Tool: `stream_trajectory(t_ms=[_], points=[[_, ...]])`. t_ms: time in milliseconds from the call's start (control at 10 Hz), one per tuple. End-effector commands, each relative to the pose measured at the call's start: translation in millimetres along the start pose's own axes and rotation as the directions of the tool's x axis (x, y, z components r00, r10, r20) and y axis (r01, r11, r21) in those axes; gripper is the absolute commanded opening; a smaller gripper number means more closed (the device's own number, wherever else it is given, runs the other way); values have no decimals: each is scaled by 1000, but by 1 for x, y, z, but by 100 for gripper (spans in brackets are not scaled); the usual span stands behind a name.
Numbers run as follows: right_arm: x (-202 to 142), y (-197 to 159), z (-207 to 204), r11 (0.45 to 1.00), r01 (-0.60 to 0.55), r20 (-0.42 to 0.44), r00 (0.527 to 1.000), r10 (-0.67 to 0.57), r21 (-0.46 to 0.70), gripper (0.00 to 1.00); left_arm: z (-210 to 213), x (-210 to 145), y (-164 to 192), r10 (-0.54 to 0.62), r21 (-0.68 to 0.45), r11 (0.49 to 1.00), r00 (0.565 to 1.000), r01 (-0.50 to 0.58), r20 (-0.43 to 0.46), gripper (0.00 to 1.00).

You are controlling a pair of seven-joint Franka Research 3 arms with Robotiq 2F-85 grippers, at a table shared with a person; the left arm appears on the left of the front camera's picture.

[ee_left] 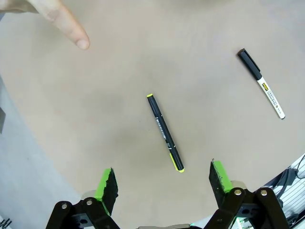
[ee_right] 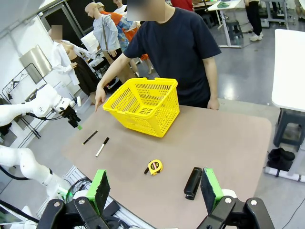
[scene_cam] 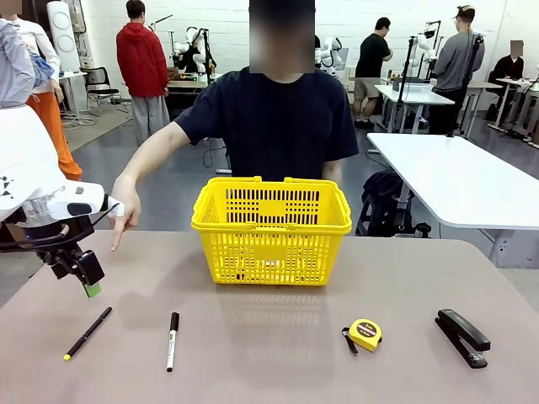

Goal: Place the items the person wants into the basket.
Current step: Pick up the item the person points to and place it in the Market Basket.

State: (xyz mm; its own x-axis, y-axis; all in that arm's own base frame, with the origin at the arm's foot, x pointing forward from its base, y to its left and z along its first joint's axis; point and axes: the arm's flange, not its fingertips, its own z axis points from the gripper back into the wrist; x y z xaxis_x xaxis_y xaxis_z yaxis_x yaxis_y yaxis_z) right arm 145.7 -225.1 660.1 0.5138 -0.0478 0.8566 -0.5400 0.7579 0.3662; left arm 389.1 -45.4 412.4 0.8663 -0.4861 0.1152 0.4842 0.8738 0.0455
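Bright even overhead light, faint shadow beneath basket (scene_cam: pixel 271 244), sharp focus.

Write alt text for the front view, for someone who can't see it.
A person in black points one hand down at the table beside the robot's open left gripper, which hovers over a yellow-tipped black pen. A yellow basket stands mid-table; a white marker, tape measure and black stapler lie nearer the camera.
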Motion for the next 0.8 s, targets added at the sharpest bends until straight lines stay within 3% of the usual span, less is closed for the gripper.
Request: stream_trajectory(t_ms=[0,400,700], points=[[-1,0,-2,1000,-9,11,1000,8,23,100,1,-1,0,2,10,1000,1000,-2,0,100],[-1,0,-2,1000,-9,11,1000,8,23,100,0,0,1,2,-1,1000,1000,-2,1,100],[-1,0,-2,1000,-9,11,1000,8,23,100,-54,1,-22,41,65,997,996,-36,-79,100]])
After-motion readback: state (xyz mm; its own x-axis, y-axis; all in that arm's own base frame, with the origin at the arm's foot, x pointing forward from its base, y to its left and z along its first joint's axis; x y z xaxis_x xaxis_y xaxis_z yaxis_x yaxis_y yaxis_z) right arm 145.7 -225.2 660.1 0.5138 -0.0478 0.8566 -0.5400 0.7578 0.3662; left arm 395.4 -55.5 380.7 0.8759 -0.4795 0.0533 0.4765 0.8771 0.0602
